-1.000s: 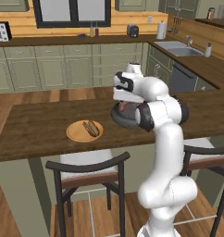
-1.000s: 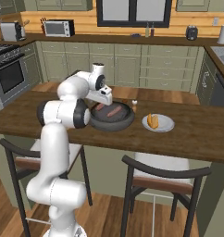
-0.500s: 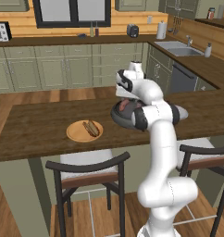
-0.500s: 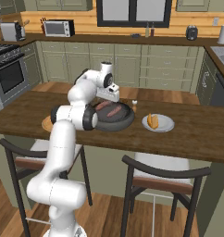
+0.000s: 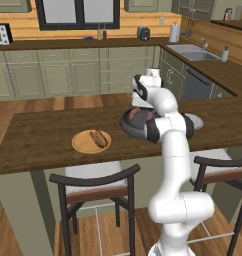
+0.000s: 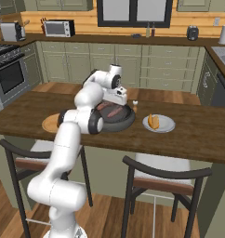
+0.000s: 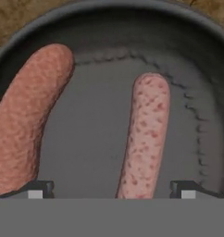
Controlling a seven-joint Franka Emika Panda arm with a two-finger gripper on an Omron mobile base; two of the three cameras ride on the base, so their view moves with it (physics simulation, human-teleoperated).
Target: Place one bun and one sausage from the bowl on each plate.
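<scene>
- No brand, label or readable writing shows on anything here.
- The wide, shallow, dark grey round bowl [image 7: 109,28] with a thick rim sits on the dark brown wooden desk [image 5: 38,137], about midway along it.
- In the hand view two things lie inside the bowl: a slim, smooth, pinkish-red speckled sausage [image 7: 146,134] and, to its left, a thicker reddish-brown rough-skinned piece [image 7: 28,115] resting against the bowl's wall; the two lie apart.
- The white arm's pincer [image 7: 111,189] hangs low over the bowl with its dark fingertips [image 7: 40,189] spread wide; the slim sausage's near end lies between them, touching neither.
- In the left base view a round, flat, light tan wooden plate [image 5: 79,145] lies left of the bowl, carrying a tan bun [image 5: 97,138] with something darker beside it.
- In the right base view a pale grey-looking round plate [image 6: 165,124] lies right of the bowl with one orange-brown bun [image 6: 153,121] on it.
- Two dark-framed chairs [image 6: 165,179] stand at the desk's near side.
</scene>
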